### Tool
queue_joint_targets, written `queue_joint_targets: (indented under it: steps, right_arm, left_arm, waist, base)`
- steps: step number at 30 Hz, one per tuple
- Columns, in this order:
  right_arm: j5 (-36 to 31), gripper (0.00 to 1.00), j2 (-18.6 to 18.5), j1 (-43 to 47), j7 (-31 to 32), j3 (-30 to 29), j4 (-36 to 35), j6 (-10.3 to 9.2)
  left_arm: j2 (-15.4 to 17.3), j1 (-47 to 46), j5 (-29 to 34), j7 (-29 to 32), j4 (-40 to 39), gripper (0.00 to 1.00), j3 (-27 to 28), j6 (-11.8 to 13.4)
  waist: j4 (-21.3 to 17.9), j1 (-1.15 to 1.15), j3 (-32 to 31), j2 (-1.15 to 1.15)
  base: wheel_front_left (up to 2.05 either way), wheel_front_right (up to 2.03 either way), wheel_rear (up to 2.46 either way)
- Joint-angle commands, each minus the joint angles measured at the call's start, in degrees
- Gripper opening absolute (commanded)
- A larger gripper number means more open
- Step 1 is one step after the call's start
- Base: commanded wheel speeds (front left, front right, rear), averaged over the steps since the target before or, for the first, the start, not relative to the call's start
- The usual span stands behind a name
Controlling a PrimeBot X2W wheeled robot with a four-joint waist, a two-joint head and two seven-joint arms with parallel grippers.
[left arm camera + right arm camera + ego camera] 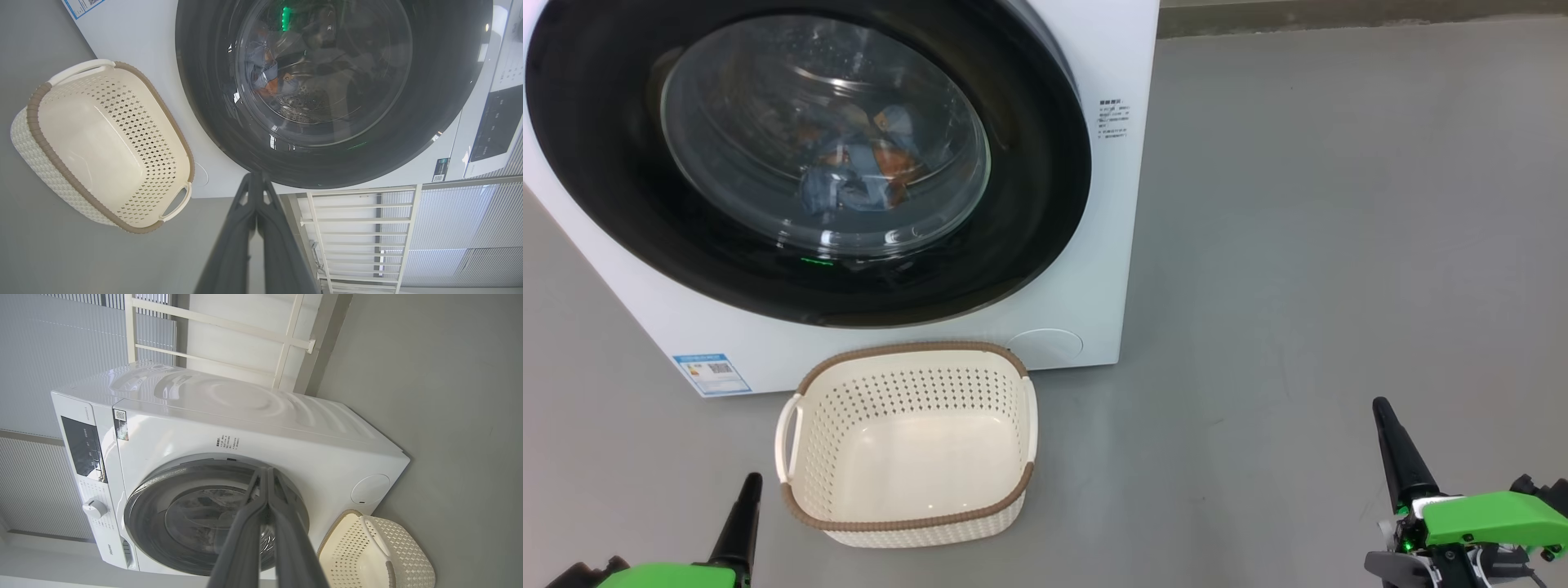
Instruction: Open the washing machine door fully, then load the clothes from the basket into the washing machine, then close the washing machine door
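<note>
The left claw (752, 483) and right claw (1380, 406) have long, dark, tapering fingers (1403, 465). Behind each sits a bright green cover (1494, 518), with a grey bracket (1392, 563) under the right one.

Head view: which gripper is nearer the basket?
The left gripper, at lower left, its tip close beside the basket at its near-left corner. The right gripper stands far off at lower right.

The washing machine (261, 428) bears a small brand name (109, 546) on its front near the dial, which seems to read Hisense. A blue label sticker (711, 372) with a QR code sits at a front corner. Its print is too small to read, as is a small text block (1112, 119) beside the door.
</note>
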Motion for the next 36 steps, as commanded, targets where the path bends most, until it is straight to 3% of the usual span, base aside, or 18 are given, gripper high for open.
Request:
queue_joint_targets:
  steps: [1,18,36]
  right_arm:
    - [1.8,0.00,0.0,0.1,0.8,0.7,-2.0,-0.27]
    - [10.5,0.00,0.9,0.5,3.5,-0.3,-3.1,-0.32]
    - [10.5,0.00,0.9,0.5,3.5,-0.3,-3.1,-0.32]
  left_arm:
    - [0.5,-2.7,-2.1,0.7,-1.8,0.00,2.1,-0.1]
    - [-0.6,-3.3,-10.7,3.4,-2.0,0.00,3.5,-0.2]
    - [-0.7,-3.3,-10.6,3.5,-2.0,0.00,3.6,-0.2]
  waist:
    - [0.0,0.00,-0.1,0.00]
    - [0.3,0.00,-1.0,0.00]
    - [0.3,0.00,-1.0,0.00]
  base:
    - [0.00,0.00,0.00]
    - [0.00,0.00,0.00]
    - [0.00,0.00,0.00]
